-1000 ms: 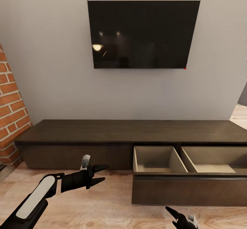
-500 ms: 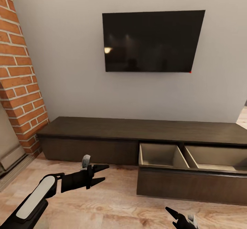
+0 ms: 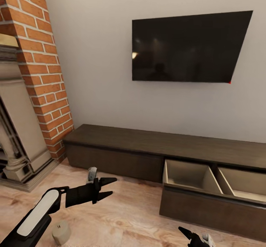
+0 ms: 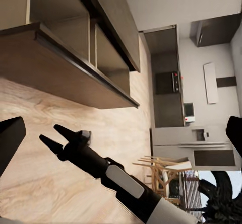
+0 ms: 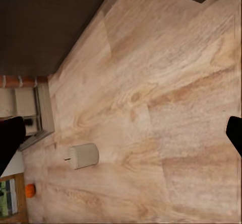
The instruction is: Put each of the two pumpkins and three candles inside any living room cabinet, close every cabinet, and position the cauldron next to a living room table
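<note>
The long dark-brown cabinet (image 3: pixel 147 140) runs along the wall, its right drawer (image 3: pixel 189 175) pulled out, with bare beige compartments. A cream candle (image 3: pixel 61 232) stands on the wooden floor beside my left forearm; it appears again in the right wrist view (image 5: pixel 83 155), standing upright. Farther off in that view sits a small orange pumpkin (image 5: pixel 30 190) by a shelf edge. My left gripper (image 3: pixel 113 186) hangs open and empty above the floor, in front of the shut left drawer front. My right gripper (image 3: pixel 186 236) is low before the open drawer, also open and empty (image 4: pixel 48 133).
A brick column (image 3: pixel 44 66) and a cream fireplace surround (image 3: pixel 18 128) stand at the left. A black TV (image 3: pixel 188 47) hangs on the wall above the cabinet. The pulled-out drawer front (image 3: pixel 207 212) juts into the floor space. Beyond, a kitchen with a fridge (image 4: pixel 201 146).
The whole view has swung left and pulled back: the fireplace and the candle came into view and the cabinet slid right. Both arms hold the same pose.
</note>
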Robot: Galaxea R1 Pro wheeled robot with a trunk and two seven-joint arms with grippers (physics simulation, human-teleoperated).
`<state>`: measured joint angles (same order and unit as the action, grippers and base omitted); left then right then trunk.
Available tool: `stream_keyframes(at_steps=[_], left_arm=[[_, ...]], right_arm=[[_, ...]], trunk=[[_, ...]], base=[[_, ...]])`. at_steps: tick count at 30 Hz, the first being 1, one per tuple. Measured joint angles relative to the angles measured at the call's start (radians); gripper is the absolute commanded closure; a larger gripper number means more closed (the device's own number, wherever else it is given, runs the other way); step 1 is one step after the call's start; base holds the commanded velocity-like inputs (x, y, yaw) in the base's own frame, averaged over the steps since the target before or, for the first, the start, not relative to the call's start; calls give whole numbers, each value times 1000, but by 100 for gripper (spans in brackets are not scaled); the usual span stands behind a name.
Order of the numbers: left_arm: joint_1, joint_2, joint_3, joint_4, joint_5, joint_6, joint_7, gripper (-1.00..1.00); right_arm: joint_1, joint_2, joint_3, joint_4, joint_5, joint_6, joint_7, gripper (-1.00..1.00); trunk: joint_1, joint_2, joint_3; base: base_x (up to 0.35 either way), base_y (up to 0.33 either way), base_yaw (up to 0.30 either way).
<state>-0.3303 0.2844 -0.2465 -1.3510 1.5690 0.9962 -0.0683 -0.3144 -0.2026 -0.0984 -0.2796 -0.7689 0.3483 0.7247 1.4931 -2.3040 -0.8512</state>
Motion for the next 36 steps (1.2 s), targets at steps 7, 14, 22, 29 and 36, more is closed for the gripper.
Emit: stream_keyframes(at_steps=[7,14,22,29,36], left_arm=[[0,53,8,0,-5,-3,1,-100],[0,133,15,37,-12,-6,4,-100],[-2,218,71,280,-77,-13,100,-100],[-2,212,159,337,-324,-107,186,-100],[-2,191,176,408,-435,-244,189,-100]], right_arm=[[0,0,39,-2,-1,-1,-91,-100],[0,1,55,0,20,-43,-122,-100],[0,36,97,0,124,-127,-253,-100],[0,75,100,-6,193,-151,-281,-100],[0,104,100,-1,264,-186,-285,-100]], trunk=[[-27,49,22],[-54,98,44],[-84,154,69],[-104,189,85],[-104,189,85]], base=[[0,0,288],[0,0,288],[0,0,288],[0,0,288],[0,0,288]])
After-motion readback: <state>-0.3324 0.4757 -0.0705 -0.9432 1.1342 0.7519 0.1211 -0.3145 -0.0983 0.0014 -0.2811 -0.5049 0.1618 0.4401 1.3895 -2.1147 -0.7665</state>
